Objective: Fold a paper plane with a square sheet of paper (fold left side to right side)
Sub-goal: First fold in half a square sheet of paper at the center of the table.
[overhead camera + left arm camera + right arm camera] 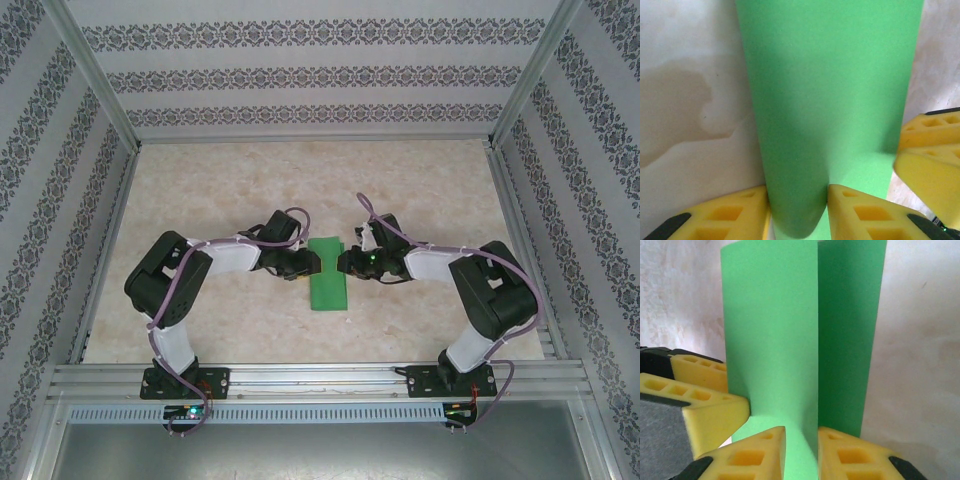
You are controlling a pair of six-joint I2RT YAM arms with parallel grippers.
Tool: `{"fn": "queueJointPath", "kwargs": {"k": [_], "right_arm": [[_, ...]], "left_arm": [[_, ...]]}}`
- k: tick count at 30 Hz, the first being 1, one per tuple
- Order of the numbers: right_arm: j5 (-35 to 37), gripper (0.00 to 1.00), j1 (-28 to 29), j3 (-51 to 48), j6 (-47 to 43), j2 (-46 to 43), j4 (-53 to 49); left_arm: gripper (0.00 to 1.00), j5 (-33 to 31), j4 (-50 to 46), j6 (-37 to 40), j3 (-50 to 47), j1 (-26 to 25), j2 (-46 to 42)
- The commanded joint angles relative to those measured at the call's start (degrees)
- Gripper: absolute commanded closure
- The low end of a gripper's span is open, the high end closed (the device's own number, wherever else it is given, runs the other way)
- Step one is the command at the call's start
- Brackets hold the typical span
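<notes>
The square sheet of paper (328,278) lies mid-table as a bright-green strip folded over on itself. My left gripper (312,262) meets it near mid-length from the left, my right gripper (346,262) from the right. In the left wrist view the rounded fold of the paper (830,90) fills the gap of the left gripper (797,202) and touches both yellow fingers. In the right wrist view the raised upper layer of the paper (770,330) stands between the parted fingers of the right gripper (801,442), close to the right one. No paper plane shape shows.
The marbled tabletop (230,190) is enclosed by patterned walls and metal posts (100,90). An aluminium rail (320,378) runs along the near edge at the arm bases. The two grippers nearly touch; the right gripper's fingers (930,150) intrude at the left wrist view's right edge.
</notes>
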Motion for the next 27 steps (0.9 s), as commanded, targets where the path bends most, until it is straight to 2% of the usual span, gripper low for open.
{"fn": "queueJointPath", "kwargs": {"k": [1, 6, 15, 27], "right_arm": [[4.0, 0.7, -0.3, 0.7, -3.4, -3.7, -4.9], [7.7, 0.63, -2.8, -0.3, -6.2, -8.2, -10.0], [8.6, 0.61, -8.4, -3.4, -8.0, -14.6, -12.8], [8.1, 0.61, -9.4, -3.6, -8.8, -14.7, -13.5]], "left_arm": [[0.65, -2.6, -2.2, 2.0, 1.5, -2.6, 4.4], [0.64, -3.1, -5.2, 3.6, 3.5, -3.1, 6.1], [0.59, -3.8, -9.9, 5.7, 7.2, -4.4, 9.7], [0.55, -4.4, -13.4, 6.9, 10.9, -5.5, 12.9]]}}
